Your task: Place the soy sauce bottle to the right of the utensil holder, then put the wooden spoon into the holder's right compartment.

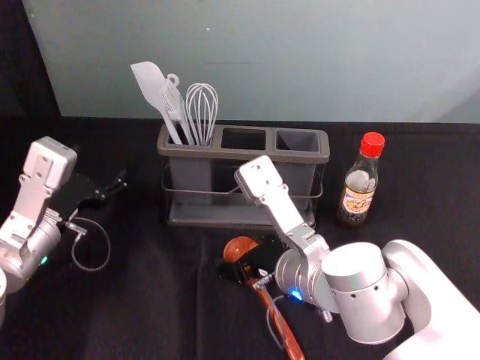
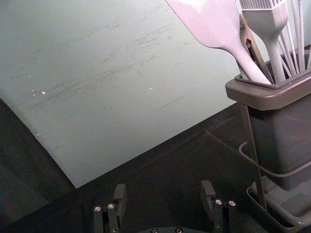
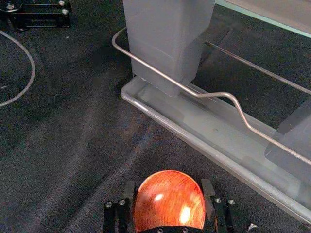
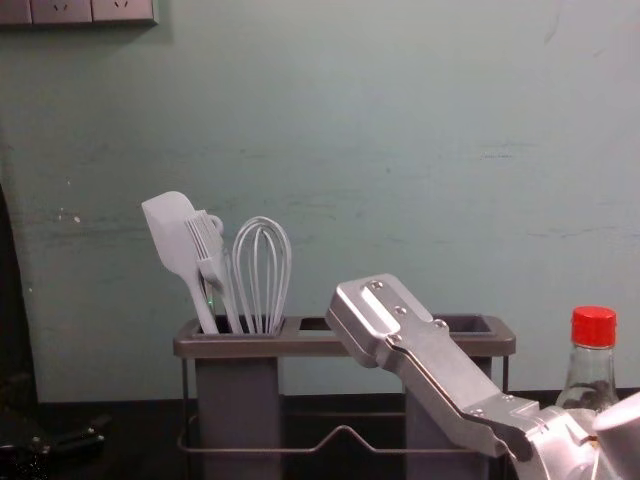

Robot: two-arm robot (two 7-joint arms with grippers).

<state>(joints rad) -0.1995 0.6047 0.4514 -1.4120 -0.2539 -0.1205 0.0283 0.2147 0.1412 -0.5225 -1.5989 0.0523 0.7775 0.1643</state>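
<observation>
1. The right gripper point(image 1: 241, 264) is placed in front of the holder point(image 1: 217, 152), low over the surface point(image 1: 157, 315).
2. The spoon point(image 1: 240, 248) is grasped at its bowl by that gripper's fingers, one pressed to each side; its handle is pointed back towards the robot, slanted to the right, and is partly covered by the arm.
3. The bottle point(image 1: 358, 187) is stood upright, just beside the holder's right end, apart from it.
4. The spatula point(image 1: 149, 84), brush point(image 4: 207, 240) and whisk point(image 1: 202, 109) are held in the holder's left compartment.
5. The left gripper point(image 1: 120, 184) is parked left of the holder, fingers spread.
</observation>
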